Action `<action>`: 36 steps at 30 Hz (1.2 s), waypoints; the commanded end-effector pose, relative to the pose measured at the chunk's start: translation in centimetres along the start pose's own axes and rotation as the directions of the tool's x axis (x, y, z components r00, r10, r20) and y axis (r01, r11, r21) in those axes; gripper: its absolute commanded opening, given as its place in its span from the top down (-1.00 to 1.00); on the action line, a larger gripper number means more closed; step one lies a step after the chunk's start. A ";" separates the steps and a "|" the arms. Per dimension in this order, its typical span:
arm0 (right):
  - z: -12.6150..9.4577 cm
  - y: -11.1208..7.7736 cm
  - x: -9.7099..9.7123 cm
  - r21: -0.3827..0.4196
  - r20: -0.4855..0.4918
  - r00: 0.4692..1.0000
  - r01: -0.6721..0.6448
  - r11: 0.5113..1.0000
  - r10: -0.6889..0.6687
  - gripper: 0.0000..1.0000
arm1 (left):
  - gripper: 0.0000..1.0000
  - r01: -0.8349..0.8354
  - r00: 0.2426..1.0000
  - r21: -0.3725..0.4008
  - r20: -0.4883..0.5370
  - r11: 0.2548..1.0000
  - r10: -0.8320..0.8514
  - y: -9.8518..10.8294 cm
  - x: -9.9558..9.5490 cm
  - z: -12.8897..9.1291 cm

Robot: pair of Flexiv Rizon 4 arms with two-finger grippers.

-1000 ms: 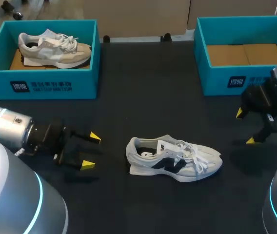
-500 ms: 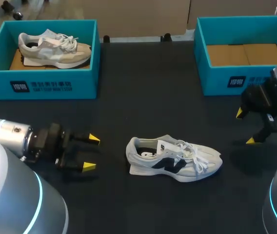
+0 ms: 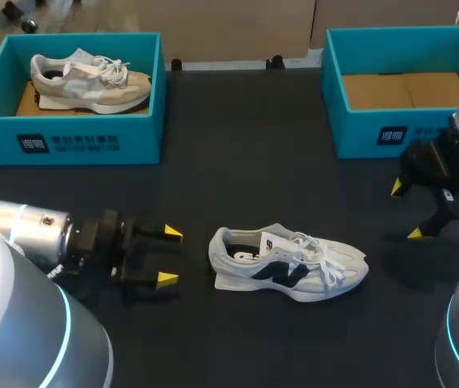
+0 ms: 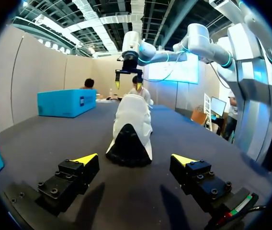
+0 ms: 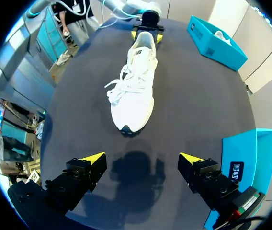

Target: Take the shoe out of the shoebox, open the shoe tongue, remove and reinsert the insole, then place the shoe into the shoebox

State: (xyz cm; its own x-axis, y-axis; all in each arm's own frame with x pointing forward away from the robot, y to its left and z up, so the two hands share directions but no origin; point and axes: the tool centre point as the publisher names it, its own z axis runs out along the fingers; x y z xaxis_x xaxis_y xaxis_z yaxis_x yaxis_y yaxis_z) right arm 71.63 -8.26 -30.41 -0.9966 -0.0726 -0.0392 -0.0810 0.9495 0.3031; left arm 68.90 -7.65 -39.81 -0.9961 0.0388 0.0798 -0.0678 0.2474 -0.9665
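Your left end effector (image 3: 170,256) is open, with the shoe (image 3: 290,263) heel just ahead. If you advance off-centre, the shoe may skid: the right end effector (image 3: 406,210), also open, sits well apart.

I am looking at the black table top (image 3: 246,162). A wide bare strip is running between the teal cardboard box on the left (image 3: 76,141) and the teal cardboard box on the right (image 3: 391,133), and a gripper could pass there. The white sneaker with a dark blue side panel (image 3: 290,263) is lying in the near middle and blocking the straight way between my arms. My left gripper (image 3: 170,256) is standing open just beside its heel, not touching it. My right gripper (image 3: 406,210) is hanging open, well apart from the toe. A beige sneaker (image 3: 88,79) is filling the left box; the right box is showing only its cardboard floor.
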 end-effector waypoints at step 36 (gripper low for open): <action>0.0 0.0 0.1 0.002 0.002 1.000 0.001 1.000 -0.001 -1.00 | -1.00 -0.007 1.000 0.071 -0.021 0.997 0.009 0.5 -1.0 4.1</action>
State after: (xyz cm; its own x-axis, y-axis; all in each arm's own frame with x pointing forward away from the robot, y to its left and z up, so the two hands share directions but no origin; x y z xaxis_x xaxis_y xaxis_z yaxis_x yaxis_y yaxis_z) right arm 71.63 -8.26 -30.41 -0.9966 -0.0726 -0.0392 -0.0811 0.9495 0.3031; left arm 69.51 -10.84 -41.33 -0.9952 0.0621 0.0754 -0.0637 0.1733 -0.9828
